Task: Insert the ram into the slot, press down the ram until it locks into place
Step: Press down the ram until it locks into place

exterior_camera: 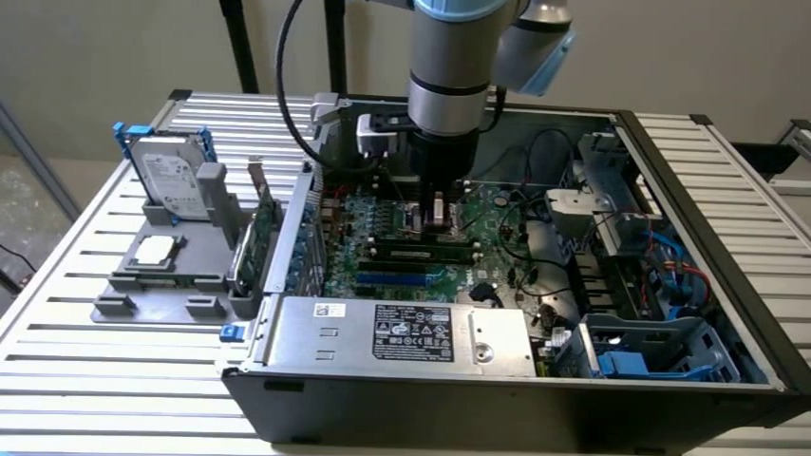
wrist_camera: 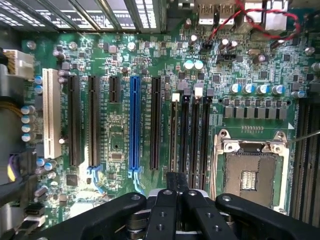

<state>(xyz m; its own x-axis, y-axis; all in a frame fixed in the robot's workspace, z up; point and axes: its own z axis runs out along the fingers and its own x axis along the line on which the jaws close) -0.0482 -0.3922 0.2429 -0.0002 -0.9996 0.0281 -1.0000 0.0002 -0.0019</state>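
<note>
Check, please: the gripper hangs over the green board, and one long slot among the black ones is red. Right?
Not quite: the wrist view shows that long slot is blue, not red. The gripper does hang over the green board.

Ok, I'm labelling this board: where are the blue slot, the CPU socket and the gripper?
Blue slot [wrist_camera: 134, 122]: wrist view, middle of its length.
CPU socket [wrist_camera: 250, 180]: wrist view, centre of its pin field.
Gripper [wrist_camera: 177, 177]: wrist view, between its shut fingertips.
</note>
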